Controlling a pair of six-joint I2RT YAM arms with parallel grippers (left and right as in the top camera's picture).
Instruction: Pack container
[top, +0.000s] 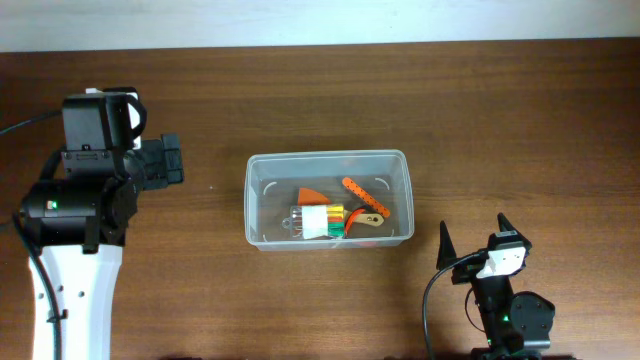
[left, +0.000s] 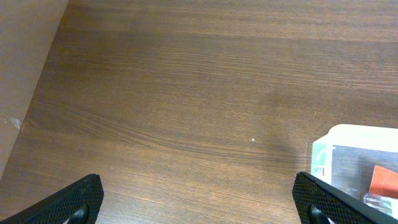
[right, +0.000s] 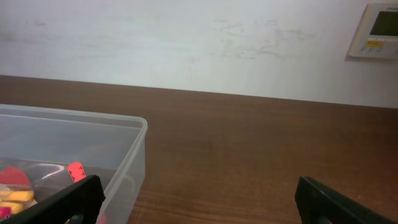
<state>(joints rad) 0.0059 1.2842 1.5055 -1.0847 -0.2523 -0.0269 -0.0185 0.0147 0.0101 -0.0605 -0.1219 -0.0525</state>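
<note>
The container (top: 262, 170), a clear rectangular plastic tub with rounded corners, sits at the table's middle. Inside lie an orange wedge (top: 312, 194), an orange beaded strip (top: 365, 195), a bundle of coloured sticks with a white band (top: 320, 220) and a wooden-handled tool (top: 368, 221). My left gripper (left: 198, 202) is open and empty, left of the tub; the tub's corner (left: 348, 140) shows at the right of the left wrist view. My right gripper (top: 472, 244) is open and empty, at the front right of the tub. The tub's wall (right: 134, 158) shows in the right wrist view.
The dark wooden table (top: 500, 120) runs to a white wall (right: 199, 37) at the back. A wall controller (right: 378, 30) hangs at the upper right of the right wrist view. The left arm's white body (top: 70, 290) stands at the front left.
</note>
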